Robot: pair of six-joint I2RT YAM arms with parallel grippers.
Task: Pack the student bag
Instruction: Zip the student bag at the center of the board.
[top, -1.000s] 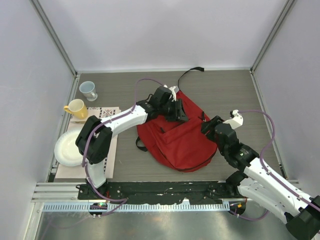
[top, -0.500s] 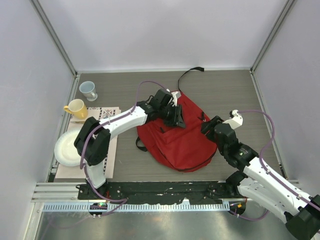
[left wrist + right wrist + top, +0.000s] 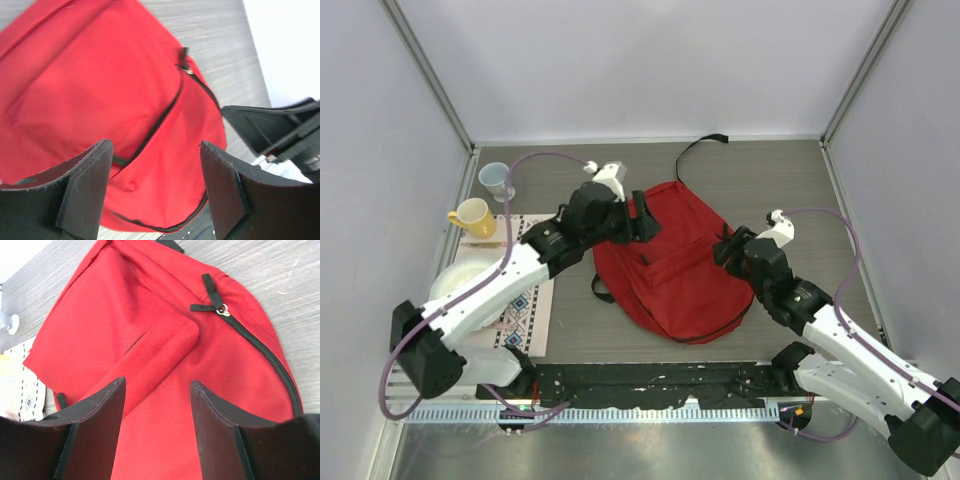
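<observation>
- Writing: tiny pale print on black casing (image 3: 306, 161) at R edge of left-wrist view, too blurred to read.
- Main item: student bag (image 3: 670, 265), big and red, lies flat mid-counter (image 3: 780, 185) betw. the two arms. Rounded outline, soft woven fabric w/ creases.
- Black zipper trim curves round its side. Metal zip pull (image 3: 221, 310) has a black tab. Front pocket fold (image 3: 150, 352) stands raised across the face.
- Black strap (image 3: 695, 150) loops off far end onto the grey wood-grain counter.
- L tool (image 3: 154, 150): fingers wide, nothing betw. them, at bag's far-L edge.
- R tool (image 3: 157, 387): fingers apart, empty, at bag's R edge.
- L side of counter: yellow mug (image 3: 472, 217), pale mug (image 3: 497, 180), white plate (image 3: 455, 290) by patterned mat (image 3: 525, 305).
</observation>
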